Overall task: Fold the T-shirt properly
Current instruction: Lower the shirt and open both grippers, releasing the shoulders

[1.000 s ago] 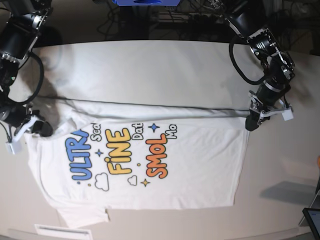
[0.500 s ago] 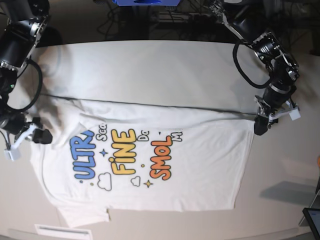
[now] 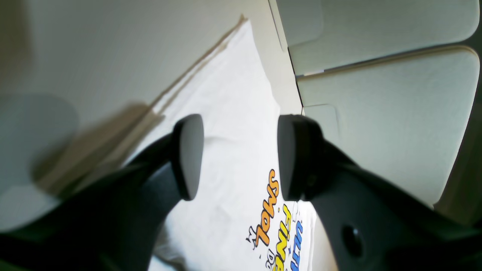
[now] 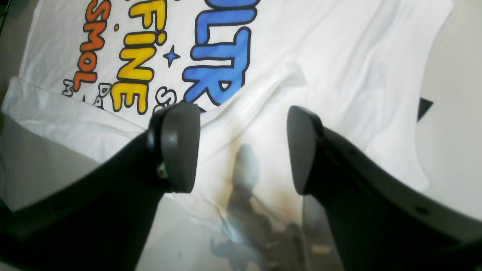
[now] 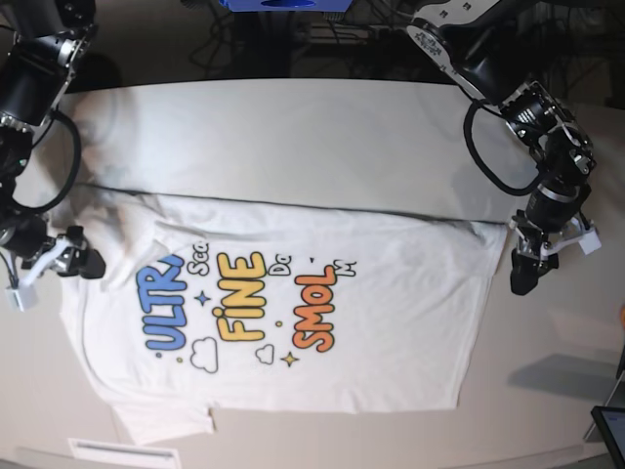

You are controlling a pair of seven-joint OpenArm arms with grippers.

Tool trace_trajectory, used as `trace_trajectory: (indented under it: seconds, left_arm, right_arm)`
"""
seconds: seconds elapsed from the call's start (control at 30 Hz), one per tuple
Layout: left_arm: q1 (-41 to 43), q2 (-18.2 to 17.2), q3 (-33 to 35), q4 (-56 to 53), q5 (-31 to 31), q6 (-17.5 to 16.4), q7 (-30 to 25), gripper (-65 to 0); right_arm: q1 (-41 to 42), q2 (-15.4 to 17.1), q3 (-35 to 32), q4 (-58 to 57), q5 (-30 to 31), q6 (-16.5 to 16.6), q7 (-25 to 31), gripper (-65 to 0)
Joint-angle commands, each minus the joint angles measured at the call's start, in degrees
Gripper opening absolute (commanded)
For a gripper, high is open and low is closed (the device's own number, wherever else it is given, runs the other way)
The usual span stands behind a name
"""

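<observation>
The white T-shirt (image 5: pixel 391 322) lies flat on the table with its colourful print (image 5: pixel 244 308) facing up, and its far edge is folded over along a long crease. My left gripper (image 5: pixel 522 274) hangs open just off the shirt's right edge. In the left wrist view this gripper (image 3: pixel 237 158) has nothing between its pads, and the T-shirt (image 3: pixel 233 113) lies below. My right gripper (image 5: pixel 83 262) stands open at the shirt's left edge. In the right wrist view it (image 4: pixel 243 150) is empty above the wrinkled T-shirt (image 4: pixel 339 56).
The pale table (image 5: pixel 293 137) stretches behind the shirt. A dark screen (image 5: pixel 610 430) sits at the front right corner and a white strip (image 5: pixel 122 451) lies at the front edge. Cables and a blue object (image 5: pixel 283 4) are behind the table.
Both grippers have opened and let go of the shirt's far edge. The taut fold line has slackened and the cloth has settled. The left gripper has moved right and nearer.
</observation>
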Motion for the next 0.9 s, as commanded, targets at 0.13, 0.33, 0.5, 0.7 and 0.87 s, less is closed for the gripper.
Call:
trace_trajectory:
  seconds: [0.13, 0.33, 0.5, 0.7, 0.87]
  left_arm:
    - [6.1, -1.5, 5.1, 10.6, 0.5, -0.8, -0.2, -34.6]
    - [18.5, -2.7, 14.1, 30.6, 18.5, -0.9, -2.5, -34.9]
    - [26.4, -2.9, 21.2, 33.2, 26.2, -0.9, -8.1, -44.2]
    - [30.1, -2.4, 26.9, 32.0, 32.4, -0.9, -9.8, -65.0]
    - [30.1, 1.1, 25.6, 30.5, 35.6, -0.8, -9.7, -65.0]
  right_arm:
    - [-2.7, 1.8, 0.4, 10.6, 1.3, 6.0, 1.5, -29.6]
    - [-13.7, 2.6, -3.3, 30.6, -4.1, 6.0, 5.5, -29.7]
    - [-21.2, 0.9, -10.8, 35.7, -18.3, 6.0, 10.2, -29.9]
    - [-26.8, -6.6, -14.5, 35.2, -34.9, 6.0, 14.7, -30.0]
    - [-29.2, -11.0, -14.9, 33.9, -41.8, 6.0, 18.0, -49.8]
